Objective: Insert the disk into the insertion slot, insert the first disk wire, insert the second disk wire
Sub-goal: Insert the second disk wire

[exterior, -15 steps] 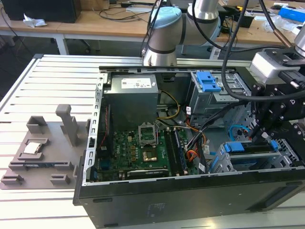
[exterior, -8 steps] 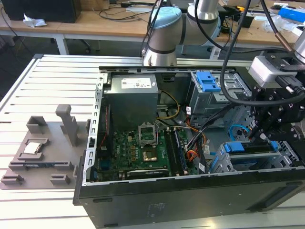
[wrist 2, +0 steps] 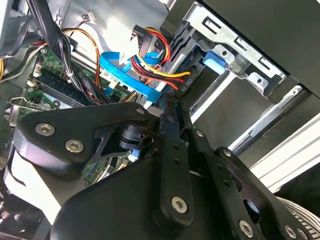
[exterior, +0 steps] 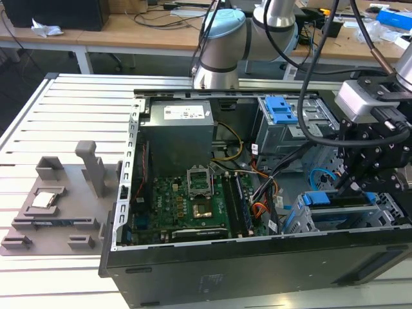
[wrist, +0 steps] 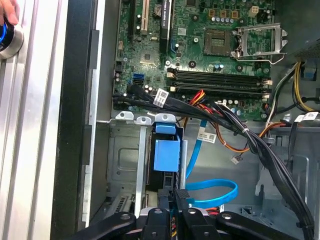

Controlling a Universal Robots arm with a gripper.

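Note:
The disk (exterior: pixel 338 199), framed by its blue carrier (wrist: pixel 166 152), lies inside the insertion slot (exterior: pixel 309 222), a silver cage (wrist: pixel 122 160) at the case's corner on the exterior view's right. My black gripper (exterior: pixel 344 188) reaches down at the disk's wire end, its fingers shut (wrist: pixel 175 192). A flat blue wire (wrist 2: pixel 125 75) loops in, and its end sits right at the fingertips (wrist 2: pixel 171 107). Whether it is pinched I cannot tell. A red, yellow and orange wire bundle (wrist 2: pixel 155 67) ends at a black plug beside the blue wire's end. The carrier's blue tab (wrist 2: pixel 216 60) marks the disk's far end.
A taller bay with a blue latch (exterior: pixel 281 109) stands behind the slot. The motherboard (wrist: pixel 210 45) and power supply (exterior: pixel 177 125) take up the case's left half. Black cable bundles (wrist: pixel 240 130) cross near the slot. A grey fixture plate (exterior: pixel 55 206) lies on the table. Someone's fingers (wrist: pixel 9 11) rest at the table's edge.

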